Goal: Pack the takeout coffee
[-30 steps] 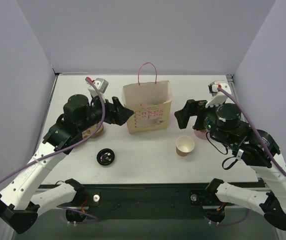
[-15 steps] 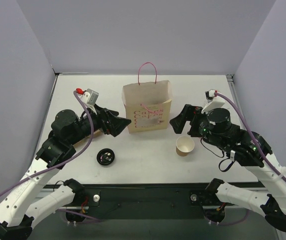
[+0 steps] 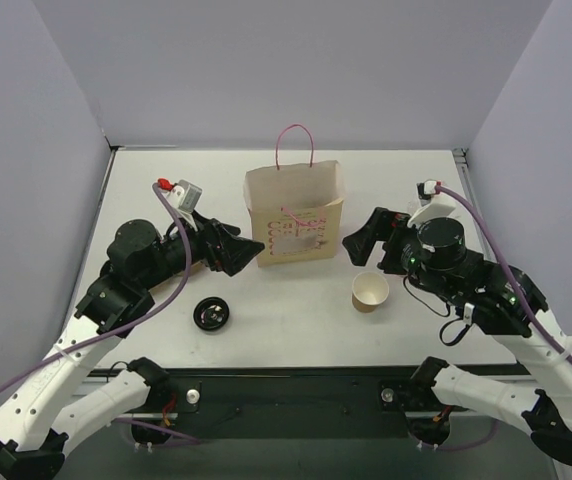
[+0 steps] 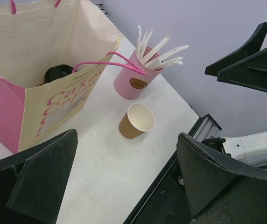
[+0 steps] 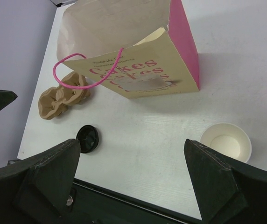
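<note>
Takeout coffee (image 4: 58,73) is in neither set of jaws. The left gripper (image 3: 249,248) and right gripper (image 3: 354,245) hang with jaws wide and empty, one on each side of the paper bag (image 3: 296,245), tips aimed at it. The coffee sits down inside the bag, its black lid toward the bag's open mouth. Its body is hidden, so any tilt cannot be told. Since a second ago both arms have drawn back nearer; the bag has not moved.
</note>
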Available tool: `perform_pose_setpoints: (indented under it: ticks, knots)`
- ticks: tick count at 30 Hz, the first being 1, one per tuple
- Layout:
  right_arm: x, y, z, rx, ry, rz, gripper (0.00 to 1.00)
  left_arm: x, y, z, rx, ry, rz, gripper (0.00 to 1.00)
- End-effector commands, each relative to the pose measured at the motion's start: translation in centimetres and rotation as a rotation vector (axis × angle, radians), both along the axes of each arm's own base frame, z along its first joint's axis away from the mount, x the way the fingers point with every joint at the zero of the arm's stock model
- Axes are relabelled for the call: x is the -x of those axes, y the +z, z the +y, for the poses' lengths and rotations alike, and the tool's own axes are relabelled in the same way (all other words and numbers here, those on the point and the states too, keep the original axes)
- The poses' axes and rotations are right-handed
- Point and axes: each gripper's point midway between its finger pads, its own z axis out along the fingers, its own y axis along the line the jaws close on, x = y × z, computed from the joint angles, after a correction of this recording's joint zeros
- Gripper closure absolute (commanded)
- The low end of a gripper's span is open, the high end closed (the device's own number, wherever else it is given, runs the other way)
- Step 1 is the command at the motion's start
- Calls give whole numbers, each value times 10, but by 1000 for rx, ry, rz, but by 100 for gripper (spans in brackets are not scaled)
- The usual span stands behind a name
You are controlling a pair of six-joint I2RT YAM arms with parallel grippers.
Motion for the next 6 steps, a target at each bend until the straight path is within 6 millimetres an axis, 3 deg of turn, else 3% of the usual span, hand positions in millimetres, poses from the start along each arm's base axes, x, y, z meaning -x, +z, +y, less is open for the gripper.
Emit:
perform_pose_setpoints:
  ticks: [1,6]
  knots:
    - [-5,11,-4,-27,-31,-48,0,3,14,2,5,-8,-54,3]
    - [-6,13,-5,-30,-37,-54,0,3,15,3,-2,-5,-59,3]
